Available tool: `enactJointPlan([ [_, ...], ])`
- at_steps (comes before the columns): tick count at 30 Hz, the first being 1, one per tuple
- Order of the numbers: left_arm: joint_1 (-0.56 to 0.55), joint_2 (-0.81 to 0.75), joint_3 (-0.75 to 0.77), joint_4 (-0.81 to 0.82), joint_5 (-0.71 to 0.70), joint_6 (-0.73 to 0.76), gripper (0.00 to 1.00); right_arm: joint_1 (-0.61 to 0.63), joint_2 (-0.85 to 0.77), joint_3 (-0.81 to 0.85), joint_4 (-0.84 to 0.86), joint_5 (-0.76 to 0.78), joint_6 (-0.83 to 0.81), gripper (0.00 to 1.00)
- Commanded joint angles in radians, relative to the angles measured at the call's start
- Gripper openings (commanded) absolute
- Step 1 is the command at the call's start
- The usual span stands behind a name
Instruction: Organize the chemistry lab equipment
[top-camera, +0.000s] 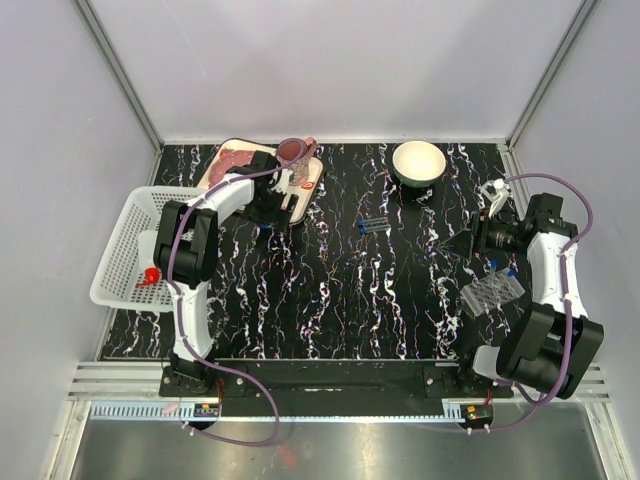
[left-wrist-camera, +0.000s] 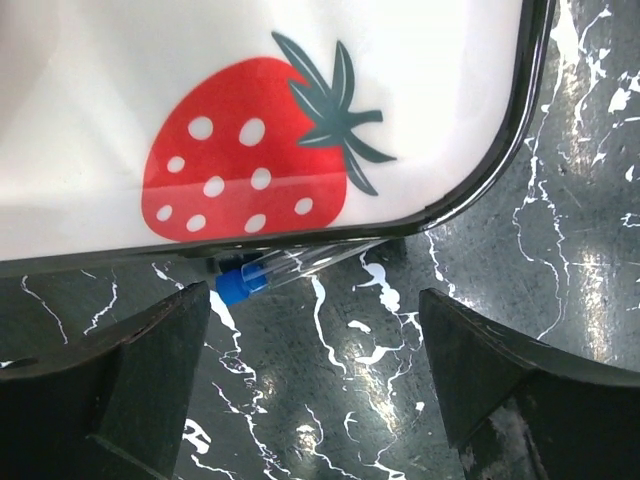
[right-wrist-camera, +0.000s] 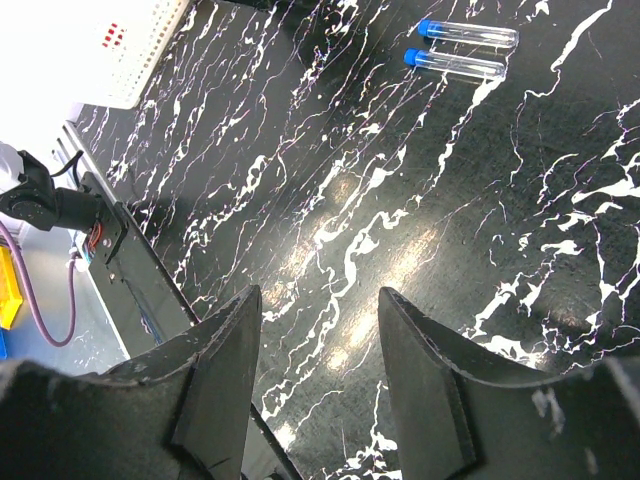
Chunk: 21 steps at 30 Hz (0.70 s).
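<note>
Left wrist view is showing us our left gripper (left-wrist-camera: 312, 335) spreading its fingers wide with nothing between them, low over the black marbled table (left-wrist-camera: 560, 250). Just beyond the fingertips, a blue-capped test tube (left-wrist-camera: 272, 270) is lying against the rim of the strawberry tray (left-wrist-camera: 480, 180), partly tucked under it. We are also holding the right gripper (right-wrist-camera: 320, 300) parted and empty above bare tabletop. Two more capped tubes (right-wrist-camera: 468, 36) are lying side by side near the table's middle. From above, we are seeing the clear rack (top-camera: 492, 292) sitting just beside the right arm.
</note>
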Motion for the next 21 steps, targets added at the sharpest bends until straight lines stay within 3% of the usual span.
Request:
enactJointPlan([
  [1,0.005,0.009,0.055,0.019,-0.023,0.011,0.88,0.006,-0.017,-0.002,0.015,-0.035,0.001,0.56],
  [10,0.005,0.064,0.075,0.008,0.006,0.011,0.84,0.006,-0.020,-0.005,0.013,-0.035,-0.006,0.56],
  [21,-0.009,0.025,0.026,-0.006,0.057,-0.052,0.60,0.006,-0.028,-0.003,0.004,-0.040,-0.016,0.56],
])
